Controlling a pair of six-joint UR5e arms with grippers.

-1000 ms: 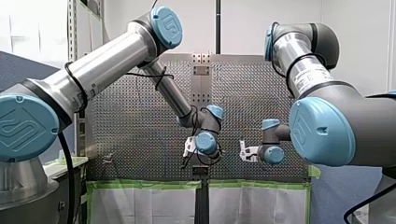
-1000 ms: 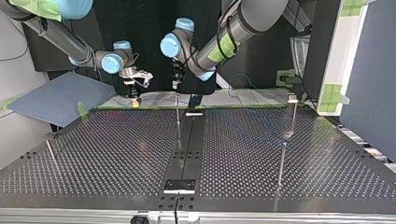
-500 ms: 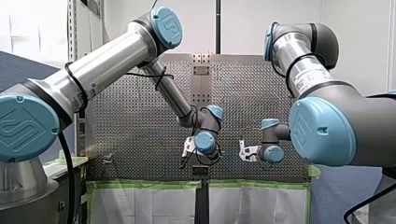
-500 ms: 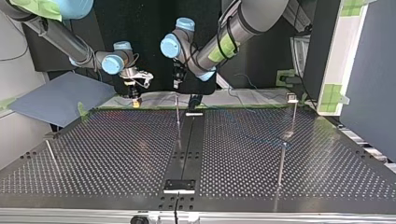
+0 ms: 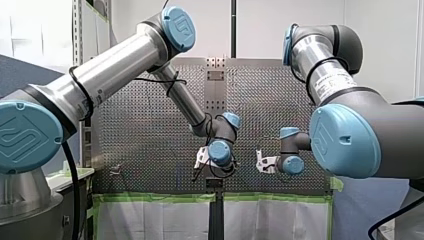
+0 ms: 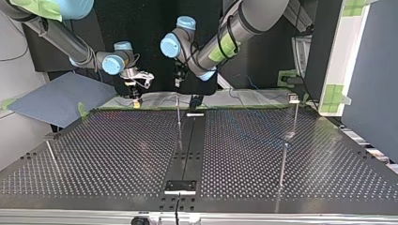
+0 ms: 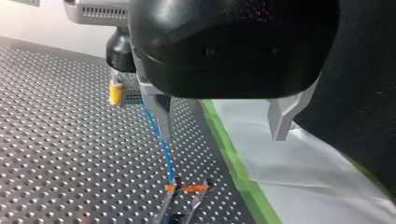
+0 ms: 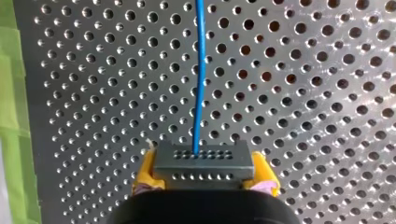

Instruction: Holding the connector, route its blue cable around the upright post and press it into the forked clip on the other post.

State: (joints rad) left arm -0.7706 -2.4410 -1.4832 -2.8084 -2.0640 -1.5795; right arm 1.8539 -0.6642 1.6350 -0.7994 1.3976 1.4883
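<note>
Blue cable (image 8: 200, 70) is led ahead of right gripper (image 8: 204, 173), clamped on connector (image 8: 204, 161) | left gripper (image 7: 222, 116) is held spread, empty | routing judged in hand | next: cable to be pressed into forked clip (image 7: 187, 188)

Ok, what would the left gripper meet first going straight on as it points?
Probably the forked clip, which sits ahead of the open left gripper, nearer its cable-side finger, with the blue cable reaching it; depth is unclear.

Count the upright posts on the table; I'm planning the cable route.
4 posts in the top view: far centre, far right, near right, near left. Others may be hidden.
</note>
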